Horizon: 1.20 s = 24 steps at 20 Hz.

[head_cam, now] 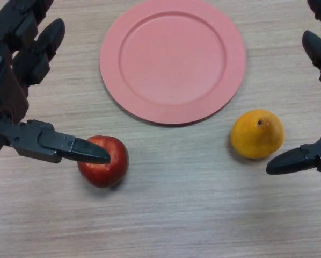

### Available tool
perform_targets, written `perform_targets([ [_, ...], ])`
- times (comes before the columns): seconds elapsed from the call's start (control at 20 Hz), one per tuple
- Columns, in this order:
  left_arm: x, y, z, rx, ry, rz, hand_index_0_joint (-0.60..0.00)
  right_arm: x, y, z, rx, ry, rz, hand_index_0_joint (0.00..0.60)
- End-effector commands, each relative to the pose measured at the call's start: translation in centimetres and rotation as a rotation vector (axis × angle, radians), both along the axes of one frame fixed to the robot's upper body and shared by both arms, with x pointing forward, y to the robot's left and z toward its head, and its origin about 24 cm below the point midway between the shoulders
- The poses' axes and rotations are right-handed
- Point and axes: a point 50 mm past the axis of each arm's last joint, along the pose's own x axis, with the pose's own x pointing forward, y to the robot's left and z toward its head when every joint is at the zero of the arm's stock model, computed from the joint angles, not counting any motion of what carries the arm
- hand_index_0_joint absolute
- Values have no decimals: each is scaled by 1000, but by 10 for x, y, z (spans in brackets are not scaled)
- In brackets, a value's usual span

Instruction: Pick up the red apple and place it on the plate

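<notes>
The red apple [106, 163] rests on the wooden table, below and left of the pink plate [173, 59]. My left hand [21, 80] hangs over the table's left side, fingers straight and spread. Its thumb [69, 146] points right and overlaps the apple's upper left; I cannot tell whether it touches. The upper fingers stay far from the fruit, so nothing is held. At the right edge my right hand [316, 107] is spread too, its thumb [297, 159] just right of an orange [257, 134].
The orange lies right of centre, below the plate's right rim. The plate sits at the top centre. Bare wood runs along the front of the table [176, 226] and between the two fruits.
</notes>
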Motion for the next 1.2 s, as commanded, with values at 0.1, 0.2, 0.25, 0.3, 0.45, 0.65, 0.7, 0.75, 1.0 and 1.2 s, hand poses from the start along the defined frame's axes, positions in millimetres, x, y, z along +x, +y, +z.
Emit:
perform_targets([
  [0.1,-10,6,29,50,-225,28,0,-12,-4,33,-47,-233,-28,0],
  [0.2,-9,5,26,55,-209,25,0,-10,-5,30,-48,-233,-30,0],
  [0.25,-9,5,25,59,-205,24,0,-10,-5,29,-47,-232,-31,0],
  [0.3,-8,4,23,60,-191,22,0,-9,-7,28,-37,-225,-39,0],
  [0.45,-3,2,16,78,-181,14,0,-7,-8,28,-31,-226,-51,0],
  [0.65,-14,12,-1,122,-195,42,0,4,-6,24,-33,-220,-52,0],
  [0.7,-18,20,-10,135,-202,78,0,8,-3,22,-26,-209,-42,0],
  [0.75,-20,24,-15,146,-204,92,0,10,-2,22,-27,-209,-39,0],
  [1.0,-6,37,-71,146,-90,142,0,15,5,13,26,-165,-3,0],
  [1.2,16,32,-101,142,-30,116,0,15,5,16,48,-195,-15,0],
])
